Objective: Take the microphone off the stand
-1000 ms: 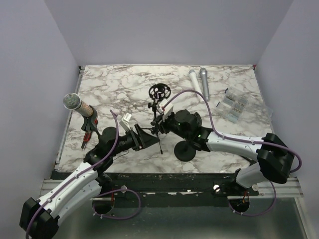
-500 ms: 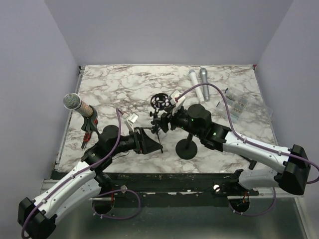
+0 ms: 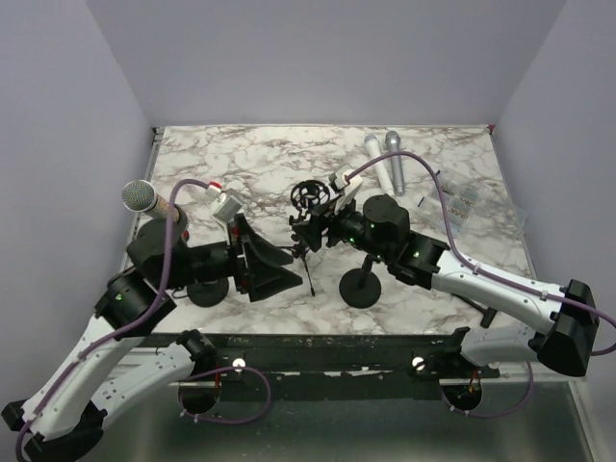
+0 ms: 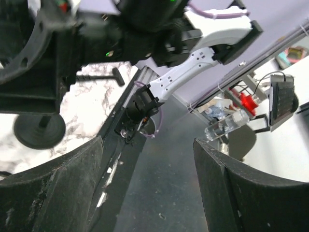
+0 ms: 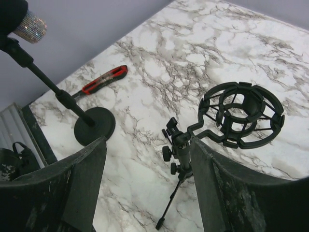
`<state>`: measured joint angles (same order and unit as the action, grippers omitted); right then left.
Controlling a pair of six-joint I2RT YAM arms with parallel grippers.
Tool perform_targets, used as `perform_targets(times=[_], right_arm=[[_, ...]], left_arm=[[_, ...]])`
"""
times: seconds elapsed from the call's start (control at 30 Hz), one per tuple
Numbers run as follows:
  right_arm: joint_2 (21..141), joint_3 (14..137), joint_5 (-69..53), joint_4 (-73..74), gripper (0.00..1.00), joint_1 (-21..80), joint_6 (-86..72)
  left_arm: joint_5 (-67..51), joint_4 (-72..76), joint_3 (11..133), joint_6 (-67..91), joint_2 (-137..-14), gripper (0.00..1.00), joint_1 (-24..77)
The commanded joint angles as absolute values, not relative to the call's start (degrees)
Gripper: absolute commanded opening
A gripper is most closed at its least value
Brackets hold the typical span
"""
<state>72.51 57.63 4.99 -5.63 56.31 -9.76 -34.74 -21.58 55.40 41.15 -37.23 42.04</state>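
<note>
The microphone [image 3: 144, 198], with a silver grille and a pinkish handle, sits tilted in the clip of a black stand at the table's left. Its head also shows at the top left of the right wrist view [image 5: 21, 19], above the stand's round base [image 5: 94, 125]. My left gripper [image 3: 287, 268] is open and empty, right of that stand and pointing right; in the left wrist view [image 4: 147, 159] nothing lies between its jaws. My right gripper [image 3: 310, 229] is open and empty beside the black shock mount [image 3: 308, 192] on its small tripod [image 5: 181, 152].
A second round-based stand [image 3: 359, 287] stands at front centre, also in the left wrist view [image 4: 38, 131]. A red and black utility knife [image 5: 104, 79] lies near the microphone stand. Two loose microphones [image 3: 385, 159] and clear packets [image 3: 452, 202] lie at back right.
My left arm has risen and pulled back to the left, its gripper still open. My right gripper has shifted slightly back toward the shock mount tripod.
</note>
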Motion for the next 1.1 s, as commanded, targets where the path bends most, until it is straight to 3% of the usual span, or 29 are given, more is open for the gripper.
perform_targets(times=[0.0,0.17,0.3,0.57,0.87,1.07], right_arm=[[71.17,60.78,2.38,-3.35,0.73,56.74,-13.38],[73.52,62.29,-6.98,-4.08,0.86,57.22,-16.47],[75.60,62.96,-6.28,-6.28,1.00,61.37,-17.05],[83.40,62.33,12.43,-21.04,1.00,72.73,-19.33],[107.74,75.44,45.31,-32.90,1.00,83.69,-14.82],[117.80,81.02,47.86,-41.13,0.94,84.99,-9.82]], left_arm=[[-34.72,-38.91,70.30,30.40,-38.59,0.75,42.32],[-30.17,-47.91,81.10,25.85,-39.35,0.75,42.28],[-24.59,-52.85,86.20,23.66,-37.73,0.75,42.23],[-10.40,-53.21,86.67,22.42,-27.13,0.75,42.30],[0.26,-53.26,85.70,23.94,-16.29,0.74,42.32],[1.12,-54.22,85.60,24.26,-13.01,0.74,42.28]])
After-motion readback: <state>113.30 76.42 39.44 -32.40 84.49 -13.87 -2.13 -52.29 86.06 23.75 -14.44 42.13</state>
